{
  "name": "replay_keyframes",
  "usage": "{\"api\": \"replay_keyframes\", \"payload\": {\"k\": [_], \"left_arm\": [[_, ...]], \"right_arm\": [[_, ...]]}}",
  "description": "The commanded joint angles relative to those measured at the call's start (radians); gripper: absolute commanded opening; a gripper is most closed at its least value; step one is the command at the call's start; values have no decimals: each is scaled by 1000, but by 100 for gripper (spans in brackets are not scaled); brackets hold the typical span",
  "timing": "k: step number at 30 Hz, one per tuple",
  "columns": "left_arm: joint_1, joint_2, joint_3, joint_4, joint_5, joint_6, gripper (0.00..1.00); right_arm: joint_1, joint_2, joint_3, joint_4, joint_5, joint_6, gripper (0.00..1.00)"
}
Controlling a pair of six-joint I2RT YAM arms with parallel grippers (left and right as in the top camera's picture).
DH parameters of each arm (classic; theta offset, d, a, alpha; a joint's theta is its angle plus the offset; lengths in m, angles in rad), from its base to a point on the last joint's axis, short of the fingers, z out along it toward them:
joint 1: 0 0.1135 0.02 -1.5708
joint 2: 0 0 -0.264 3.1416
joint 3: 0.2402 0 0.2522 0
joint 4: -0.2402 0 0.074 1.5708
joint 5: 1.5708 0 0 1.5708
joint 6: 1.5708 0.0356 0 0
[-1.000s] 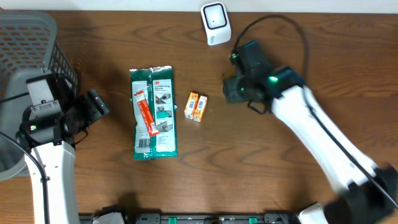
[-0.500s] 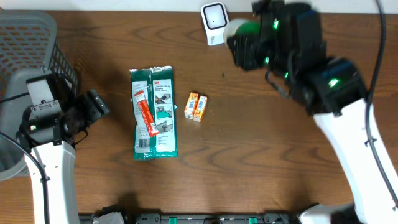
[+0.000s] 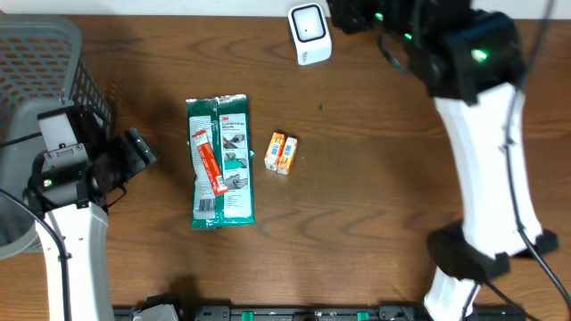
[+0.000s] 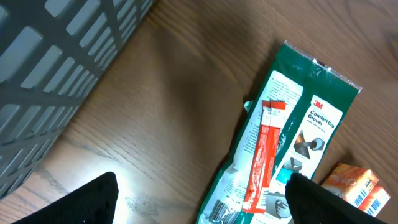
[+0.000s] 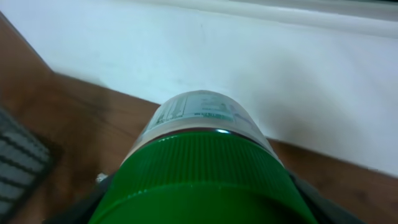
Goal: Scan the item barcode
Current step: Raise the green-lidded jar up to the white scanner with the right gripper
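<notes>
The right gripper [image 5: 198, 202] is clamped around the green-capped bottle [image 5: 198, 115], held near the scanner [image 3: 309, 32].

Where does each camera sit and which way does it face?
Overhead: above the table, looking down; left arm, right arm show.
Left wrist: low, facing glove packet and basket; open left fingers at bottom corners.
Right wrist: faces wall; green-capped bottle between right fingers fills it.
Overhead and left wrist share glove packet, orange box.
</notes>
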Motion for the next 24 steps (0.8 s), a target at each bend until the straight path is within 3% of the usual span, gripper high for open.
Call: {"api": "replay_keyframes", "payload": {"k": [1, 13, 24], "left_arm": [[2, 3, 13, -3, 5, 6, 86], [2, 3, 13, -3, 5, 6, 86], [2, 3, 13, -3, 5, 6, 86]], "right_arm": [[3, 136, 5, 49, 57, -83, 1], [-5, 474, 5, 535, 127, -124, 1], [-55, 667, 5, 834, 123, -120, 1]]}}
